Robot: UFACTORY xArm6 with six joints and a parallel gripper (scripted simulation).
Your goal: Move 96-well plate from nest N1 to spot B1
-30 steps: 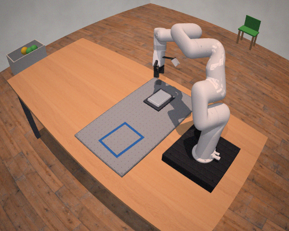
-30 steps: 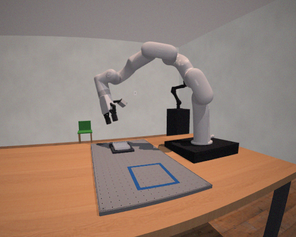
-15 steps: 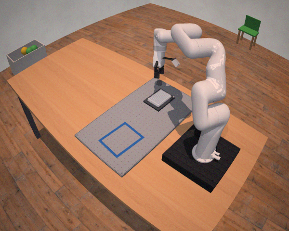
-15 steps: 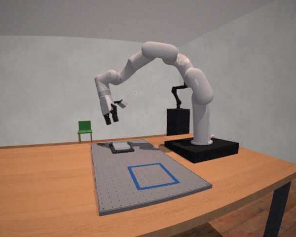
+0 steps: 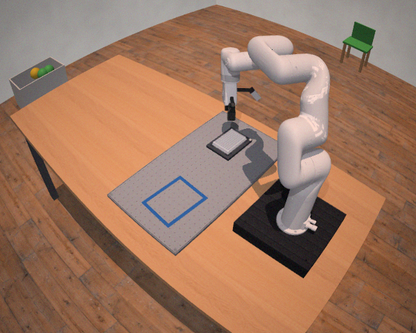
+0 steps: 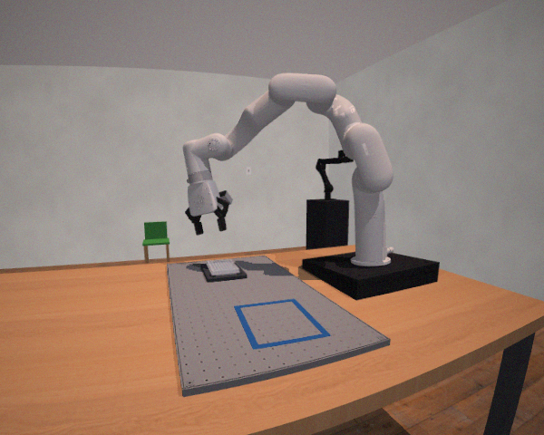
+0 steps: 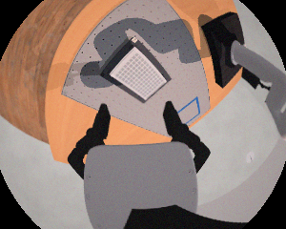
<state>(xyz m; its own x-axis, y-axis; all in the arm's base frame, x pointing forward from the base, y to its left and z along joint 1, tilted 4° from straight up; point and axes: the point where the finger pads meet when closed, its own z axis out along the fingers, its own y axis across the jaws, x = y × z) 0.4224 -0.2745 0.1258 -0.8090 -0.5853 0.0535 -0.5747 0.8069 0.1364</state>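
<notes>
The white 96-well plate (image 5: 229, 140) sits flat in the black plate nest (image 5: 229, 145) at the far end of the grey deck (image 5: 193, 179). It also shows in the exterior view (image 6: 222, 267) and in the wrist view (image 7: 138, 72). The blue taped outline (image 5: 174, 200) lies on the near part of the deck and holds nothing. My gripper (image 6: 208, 226) hangs well above the deck, over its far edge just beyond the nest. It is open and empty. The plate lies ahead of its fingertips in the wrist view.
The arm's black base block (image 5: 290, 232) stands on the table right of the deck. A grey bin (image 5: 39, 81) with coloured balls stands beyond the table's far left corner. A green chair (image 5: 358, 41) and a black pedestal (image 6: 327, 223) stand on the floor behind.
</notes>
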